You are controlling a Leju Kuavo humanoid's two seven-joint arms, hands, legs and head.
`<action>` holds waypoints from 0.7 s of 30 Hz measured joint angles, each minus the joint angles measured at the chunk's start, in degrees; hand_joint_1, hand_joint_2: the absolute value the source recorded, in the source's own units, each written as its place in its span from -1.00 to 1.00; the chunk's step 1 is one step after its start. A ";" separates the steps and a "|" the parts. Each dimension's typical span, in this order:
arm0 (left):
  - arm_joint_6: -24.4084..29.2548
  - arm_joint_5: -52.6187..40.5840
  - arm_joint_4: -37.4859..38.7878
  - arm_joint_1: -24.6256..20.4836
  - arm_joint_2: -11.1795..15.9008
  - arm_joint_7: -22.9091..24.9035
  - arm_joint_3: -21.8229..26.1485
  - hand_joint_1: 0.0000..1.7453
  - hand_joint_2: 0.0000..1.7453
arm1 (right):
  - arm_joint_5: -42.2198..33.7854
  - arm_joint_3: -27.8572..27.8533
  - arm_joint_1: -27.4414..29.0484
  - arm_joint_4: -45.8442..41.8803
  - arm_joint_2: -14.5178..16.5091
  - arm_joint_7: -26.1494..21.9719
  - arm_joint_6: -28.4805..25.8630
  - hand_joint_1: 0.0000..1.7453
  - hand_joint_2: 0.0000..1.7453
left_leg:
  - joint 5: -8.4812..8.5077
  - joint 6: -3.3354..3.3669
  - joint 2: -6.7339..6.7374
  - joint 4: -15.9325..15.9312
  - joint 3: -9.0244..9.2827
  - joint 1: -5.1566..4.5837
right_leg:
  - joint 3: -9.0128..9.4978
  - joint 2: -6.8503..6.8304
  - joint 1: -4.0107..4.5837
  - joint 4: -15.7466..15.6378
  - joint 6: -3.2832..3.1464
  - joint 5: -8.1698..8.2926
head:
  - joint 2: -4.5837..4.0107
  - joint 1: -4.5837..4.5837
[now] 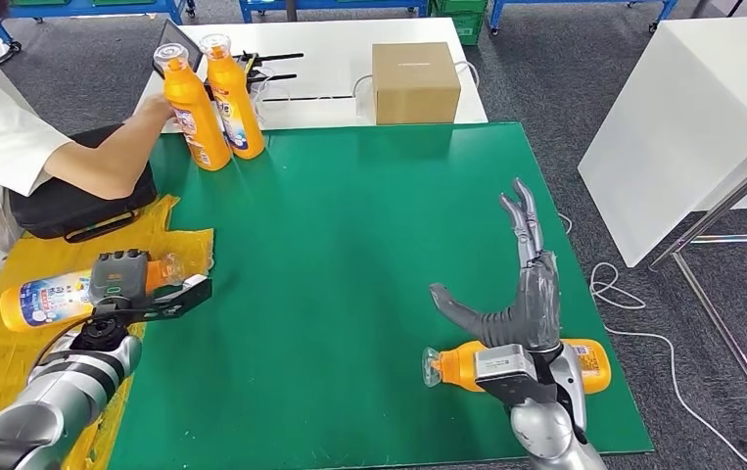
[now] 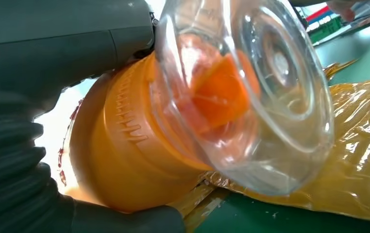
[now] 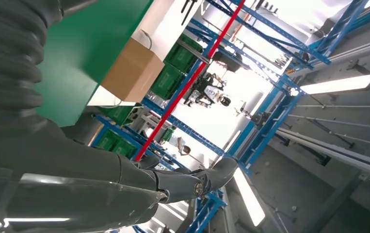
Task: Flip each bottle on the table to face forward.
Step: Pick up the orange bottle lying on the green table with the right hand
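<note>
Glossy plastic bottle (clear cap)

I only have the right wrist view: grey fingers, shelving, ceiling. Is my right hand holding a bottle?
Observer: No. The right hand is open above a lying bottle near the green mat's front edge.
Operator: And the left hand?
Observer: The left hand grips another lying bottle over the yellow sheet.
Operator: Any bottles upright?
Observer: Two standing bottles at the far left corner; a person's hand touches one.
</note>
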 joint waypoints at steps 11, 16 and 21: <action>3.73 6.87 1.24 0.10 -1.35 -8.72 8.36 -1.00 1.00 | -1.00 -0.16 -0.13 2.38 0.05 -0.10 0.62 -1.00 1.00 | 0.06 -0.05 -0.08 0.00 0.13 0.01 | 0.08 -0.06 0.01 0.05 0.00 0.00 | 0.00 0.01; 4.14 7.23 1.28 0.15 -1.91 -9.20 10.28 -1.00 1.00 | -1.00 -0.16 -0.21 3.17 0.09 -0.10 0.62 -1.00 1.00 | 0.05 -0.05 -0.09 0.00 0.13 0.00 | 0.09 -0.06 0.00 0.04 0.00 0.00 | 0.00 0.01; 4.24 7.70 1.29 0.16 -2.16 -9.78 11.27 -1.00 1.00 | -1.00 -0.16 -0.33 3.62 0.13 -0.10 0.62 -1.00 1.00 | 0.05 -0.04 -0.09 0.00 0.13 0.00 | 0.09 -0.06 0.00 0.03 0.00 0.00 | 0.00 0.00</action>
